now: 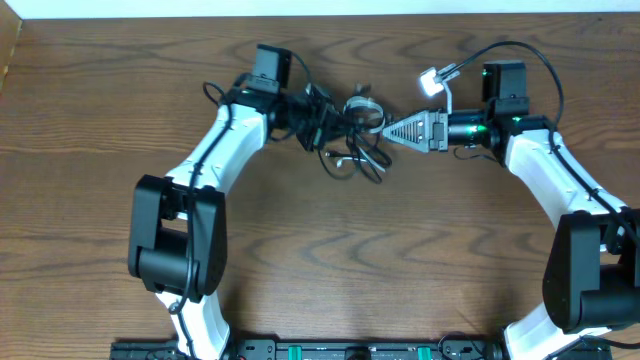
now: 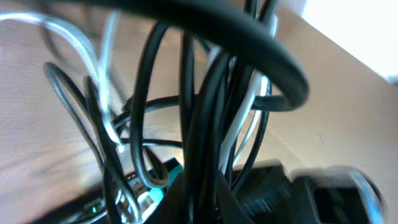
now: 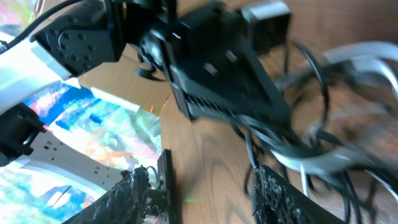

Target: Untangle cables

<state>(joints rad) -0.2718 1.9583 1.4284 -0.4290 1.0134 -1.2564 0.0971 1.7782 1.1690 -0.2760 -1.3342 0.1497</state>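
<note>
The cables [image 1: 352, 150] lie in one knot of thin black cords and one white cord at the table's back middle. My left gripper [image 1: 312, 118] is at the knot's left side, shut on a bundle of black cords [image 2: 205, 112]. A white cord [image 2: 239, 134] runs through that bundle. My right gripper [image 1: 388, 131] points left at the knot's right edge. Its fingers [image 3: 205, 199] are spread apart with bare wood between them, and the cords [image 3: 323, 155] lie just past its right finger. The right arm's white wrist camera [image 1: 432, 80] sits behind the right gripper.
The wooden table [image 1: 320, 270] stretches forward of the knot. The left arm's black wrist [image 3: 217, 62] fills the right wrist view's upper middle. The arms' bases [image 1: 330, 350] stand at the front edge. The table's back edge [image 1: 330, 16] is close behind the cables.
</note>
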